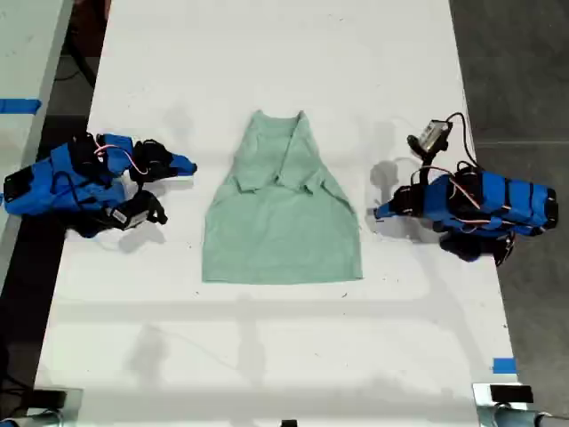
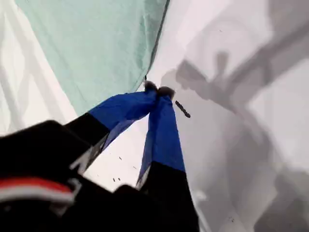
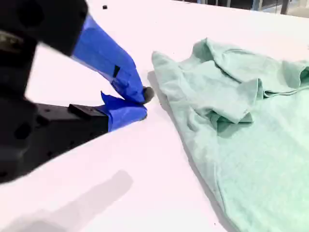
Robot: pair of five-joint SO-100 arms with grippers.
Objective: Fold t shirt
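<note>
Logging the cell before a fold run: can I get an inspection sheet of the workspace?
Surface: white table, bare around the cloth.
Job's things: t shirt lying mid-table, both sleeves folded inward.
Clutter: small dark fleck on the table.
Grippers: my first end effector shut, beside the shirt's edge; my second end effector shut, beside the shirt near a sleeve, holding nothing.
Cables: thin wires on an arm; black cable looped above the other.
Surroundings: dark floor; blue tape.
</note>
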